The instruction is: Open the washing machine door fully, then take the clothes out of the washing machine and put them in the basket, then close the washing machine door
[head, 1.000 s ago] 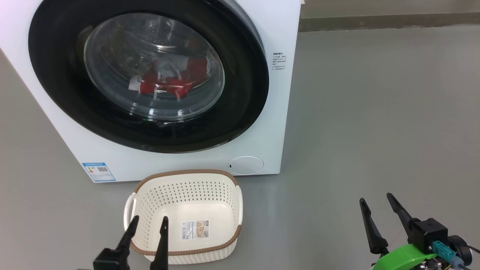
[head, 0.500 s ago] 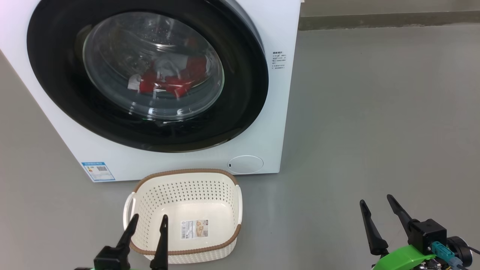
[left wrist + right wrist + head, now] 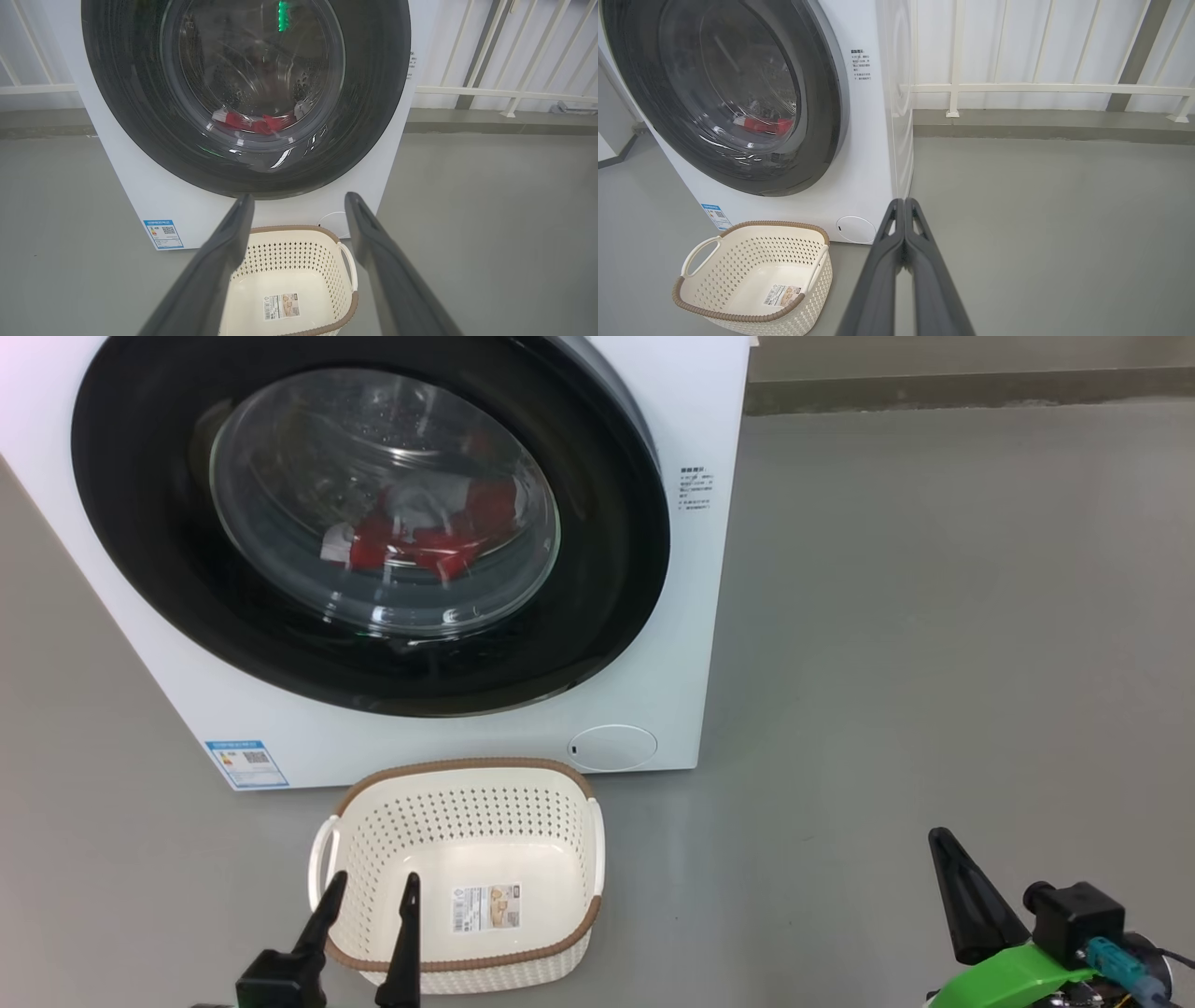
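My right gripper point(image 3: 904, 205) had snapped shut since the earlier frame, its two dark fingers pressed together into one spike with nothing between them. My left gripper point(image 3: 299, 200) hung with its fingers spread, empty.

The door point(image 3: 597, 551) stood ahead of and above both grippers, to the left of my right one, and covered the washer point(image 3: 691, 644) mouth; I could not tell whether it was latched or just ajar. It looked rigid and heavy: a wide glossy black rim, probably slippery, around a bulging clear glass bowl. I judged the grey edge on the rim's side nearest my right gripper the place to hook a finger, never the glass.

The clothes point(image 3: 420, 537) lay behind that glass, low in the drum: red and white fabric, soft and light, likely to drape and snag, best pinched at a bunched fold.

The basket point(image 3: 467, 767) sat on the grey floor just beyond my left fingers, empty but for a paper label: cream perforated plastic, brown woven-look rim, light enough to slide if bumped.
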`<state>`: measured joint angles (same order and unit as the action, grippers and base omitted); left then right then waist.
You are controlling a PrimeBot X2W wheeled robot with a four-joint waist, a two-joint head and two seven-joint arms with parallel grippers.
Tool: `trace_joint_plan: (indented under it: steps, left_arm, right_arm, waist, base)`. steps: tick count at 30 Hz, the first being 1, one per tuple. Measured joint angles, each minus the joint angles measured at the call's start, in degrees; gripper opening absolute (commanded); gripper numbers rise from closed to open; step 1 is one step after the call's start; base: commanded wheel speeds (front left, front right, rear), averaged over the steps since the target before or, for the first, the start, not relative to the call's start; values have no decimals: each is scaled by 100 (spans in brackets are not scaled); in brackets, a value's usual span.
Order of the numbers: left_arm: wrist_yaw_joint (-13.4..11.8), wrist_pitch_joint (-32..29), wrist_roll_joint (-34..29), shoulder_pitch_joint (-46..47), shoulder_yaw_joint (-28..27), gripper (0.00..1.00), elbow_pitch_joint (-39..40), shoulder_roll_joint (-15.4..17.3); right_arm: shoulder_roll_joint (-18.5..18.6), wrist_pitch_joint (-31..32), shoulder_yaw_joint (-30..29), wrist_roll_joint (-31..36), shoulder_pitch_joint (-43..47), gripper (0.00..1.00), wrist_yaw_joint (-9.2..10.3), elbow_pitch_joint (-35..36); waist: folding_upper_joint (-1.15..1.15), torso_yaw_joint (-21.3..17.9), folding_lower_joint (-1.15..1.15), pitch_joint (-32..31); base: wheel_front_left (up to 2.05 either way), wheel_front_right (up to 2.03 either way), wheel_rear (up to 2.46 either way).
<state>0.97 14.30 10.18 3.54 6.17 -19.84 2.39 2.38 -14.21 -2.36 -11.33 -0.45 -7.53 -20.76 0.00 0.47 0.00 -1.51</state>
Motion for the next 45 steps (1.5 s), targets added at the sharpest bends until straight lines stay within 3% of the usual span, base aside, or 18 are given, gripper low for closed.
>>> trace_joint_plan:
  steps: [6, 13, 17, 24, 33, 45]
  left_arm:
    - [0, 0, 15, 15, 11, 100, -1, 0]
    - [1, 0, 15, 36, 19, 100, 14, -1]
    - [1, 0, 15, 59, 43, 100, 52, -1]
    - [7, 0, 53, 184, 112, 100, 144, -3]
    - [7, 0, 107, 412, 201, 100, 292, -7]
    - [7, 0, 202, 783, 463, 100, 476, -11]
  right_arm:
    - [0, 0, 88, -1132, -13, 0, 0, -53]
    - [-2, 15, 283, -3441, -443, 0, 0, -187]
    - [3, 322, 292, -4754, -728, 0, 0, -212]
    - [12, 1038, 69, -6362, -1305, 0, 1, -406]
    - [167, 1736, -158, -7319, -2281, 0, 1, -909]
    - [468, 2407, -120, -7587, -3637, 0, 8, -1641]
  waist:
    - [0, 24, 0, 25]
    - [0, 43, 0, 88]
    - [0, 60, 0, 143]
    - [0, 106, 0, 297]
    - [0, 221, 0, 601]
    - [0, 447, 0, 1092]
  base:
    - [0, 0, 0]
    - [0, 0, 0]
    - [0, 0, 0]
    - [0, 0, 0]
    - [0, 0, 0]
    - [0, 0, 0]
